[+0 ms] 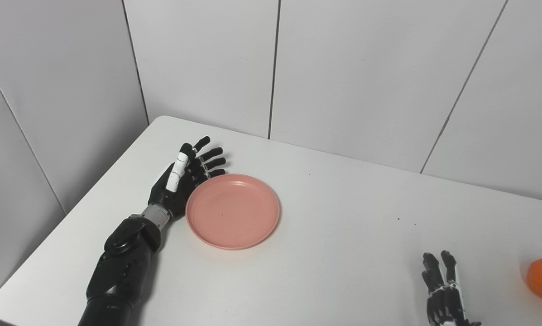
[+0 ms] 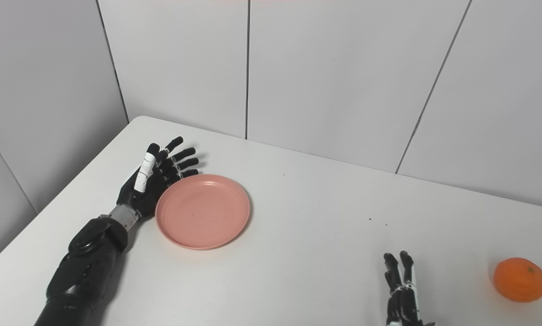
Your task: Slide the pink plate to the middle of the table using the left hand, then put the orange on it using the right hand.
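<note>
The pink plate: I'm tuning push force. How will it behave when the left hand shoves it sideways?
The pink plate looks thin and shallow, probably light plastic, so it should slide easily on the smooth white table. The open left hand sits at its rim; a high push might tilt it.

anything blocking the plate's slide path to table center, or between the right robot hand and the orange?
Nothing visible. The pink plate has bare table to its right; the left robot hand sits against its left rim. Only bare table separates the open right robot hand from the orange.
</note>
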Controlling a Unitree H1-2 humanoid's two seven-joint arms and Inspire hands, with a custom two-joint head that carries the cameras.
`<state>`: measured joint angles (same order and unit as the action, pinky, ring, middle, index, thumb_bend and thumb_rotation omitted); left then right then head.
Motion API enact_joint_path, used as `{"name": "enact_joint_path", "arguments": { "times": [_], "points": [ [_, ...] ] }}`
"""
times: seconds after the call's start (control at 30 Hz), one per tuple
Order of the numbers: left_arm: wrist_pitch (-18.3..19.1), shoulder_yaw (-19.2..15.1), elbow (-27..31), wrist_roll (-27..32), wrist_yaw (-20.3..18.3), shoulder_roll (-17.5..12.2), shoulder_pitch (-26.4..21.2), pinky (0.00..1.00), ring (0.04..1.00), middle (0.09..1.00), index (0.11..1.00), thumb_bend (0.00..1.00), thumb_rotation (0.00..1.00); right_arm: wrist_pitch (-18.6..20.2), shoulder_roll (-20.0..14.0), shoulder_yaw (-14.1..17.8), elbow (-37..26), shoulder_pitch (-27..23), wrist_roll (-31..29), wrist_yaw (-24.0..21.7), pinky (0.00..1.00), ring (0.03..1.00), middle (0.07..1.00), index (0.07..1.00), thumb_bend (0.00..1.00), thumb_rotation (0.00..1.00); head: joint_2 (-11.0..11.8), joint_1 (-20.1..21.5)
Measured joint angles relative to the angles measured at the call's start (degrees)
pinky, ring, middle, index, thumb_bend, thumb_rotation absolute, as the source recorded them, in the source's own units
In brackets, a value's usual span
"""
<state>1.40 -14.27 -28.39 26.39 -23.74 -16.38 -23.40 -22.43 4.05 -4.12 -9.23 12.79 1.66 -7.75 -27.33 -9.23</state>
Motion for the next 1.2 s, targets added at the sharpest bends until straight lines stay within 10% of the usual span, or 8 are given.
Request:
{"name": "enact_joint_path", "arguments": {
  "times": [1.2],
  "points": [
    [0.38, 3.57, 9.72, -2.87, 9.63, 7.33, 4.06, 0.99, 0.988, 0.999, 0.967, 0.88, 0.77, 0.26, 0.52, -0.99, -0.42, 0.17, 3.50, 1.29, 0.97, 0.947, 0.914, 0.965, 0.80, 1.00, -2.90, 5.36]
  ]
}}
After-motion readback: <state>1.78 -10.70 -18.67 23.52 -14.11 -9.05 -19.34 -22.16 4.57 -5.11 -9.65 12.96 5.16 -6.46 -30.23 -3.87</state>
